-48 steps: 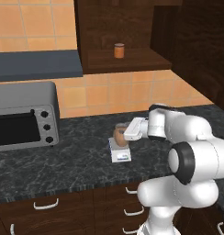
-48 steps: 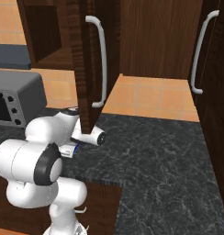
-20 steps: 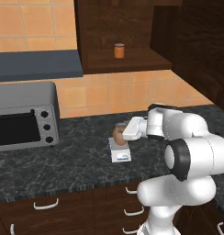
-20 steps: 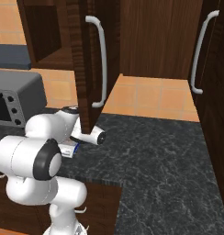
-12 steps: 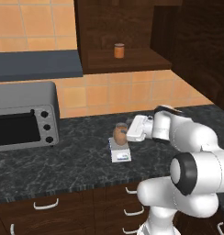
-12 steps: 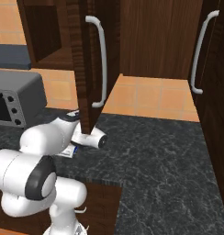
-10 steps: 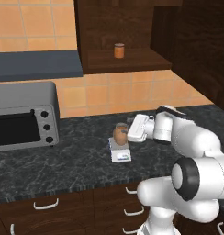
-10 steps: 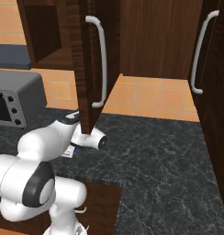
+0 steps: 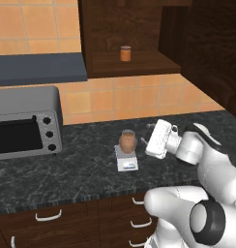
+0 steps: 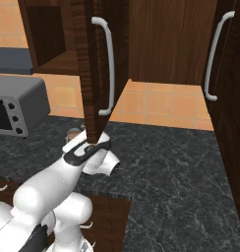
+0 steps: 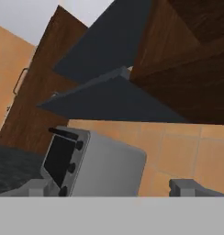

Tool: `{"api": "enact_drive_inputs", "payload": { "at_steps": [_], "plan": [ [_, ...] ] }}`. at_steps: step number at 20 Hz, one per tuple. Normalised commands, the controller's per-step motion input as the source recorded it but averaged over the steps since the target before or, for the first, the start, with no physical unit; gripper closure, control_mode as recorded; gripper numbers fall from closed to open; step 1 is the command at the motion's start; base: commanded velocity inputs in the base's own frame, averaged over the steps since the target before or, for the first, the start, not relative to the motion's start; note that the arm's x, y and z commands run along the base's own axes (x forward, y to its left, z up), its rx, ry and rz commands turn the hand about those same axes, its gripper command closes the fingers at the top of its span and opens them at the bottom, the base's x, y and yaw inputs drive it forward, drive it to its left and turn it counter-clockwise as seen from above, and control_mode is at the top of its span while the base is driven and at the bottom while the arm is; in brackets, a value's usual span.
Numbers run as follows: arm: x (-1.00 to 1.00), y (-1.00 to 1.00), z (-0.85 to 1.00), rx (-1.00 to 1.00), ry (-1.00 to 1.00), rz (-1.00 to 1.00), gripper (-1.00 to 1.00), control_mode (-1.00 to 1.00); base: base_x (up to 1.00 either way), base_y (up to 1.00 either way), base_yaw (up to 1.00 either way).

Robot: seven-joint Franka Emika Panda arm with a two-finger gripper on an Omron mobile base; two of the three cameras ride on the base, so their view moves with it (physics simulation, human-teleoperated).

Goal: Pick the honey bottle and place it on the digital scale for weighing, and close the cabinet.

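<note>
The honey bottle (image 9: 127, 141) stands on the digital scale (image 9: 126, 159) at the middle of the tabletop (image 9: 81, 172), with the toaster oven (image 9: 24, 121) well to its left against the far wall. The pincer (image 9: 150, 139) sits just right of the bottle, apart from it. Above and beyond, a small jar (image 9: 125, 53) rests on the shelf inside the cabinet (image 9: 132, 63), whose door (image 10: 96, 69) juts toward the near side, right of the opening. Drawers (image 9: 57, 222) lie below the tabletop's near edge.

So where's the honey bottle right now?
In the left base view, the honey bottle stands on the digital scale, between the toaster oven and the gripper.
</note>
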Motion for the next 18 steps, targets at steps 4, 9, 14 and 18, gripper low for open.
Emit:
{"api": "enact_drive_inputs", "payload": {
  "at_steps": [4, 9, 14, 18],
  "plan": [
    [-0.89, -0.53, 0.24, 0.08, -0.37, 0.0, -1.0, -1.0, 0.0, 0.0, 0.0],
    [-0.68, -0.47, 0.06, 0.06, -0.2, 0.0, -1.0, -1.0, 0.0, 0.0, 0.0],
    [-0.4, -0.71, 0.09, 0.09, -0.03, 0.0, -1.0, -1.0, 0.0, 0.0, 0.0],
    [-0.31, -0.86, 0.15, 0.07, 0.01, 0.0, -1.0, -1.0, 0.0, 0.0, 0.0]
  ]
}}
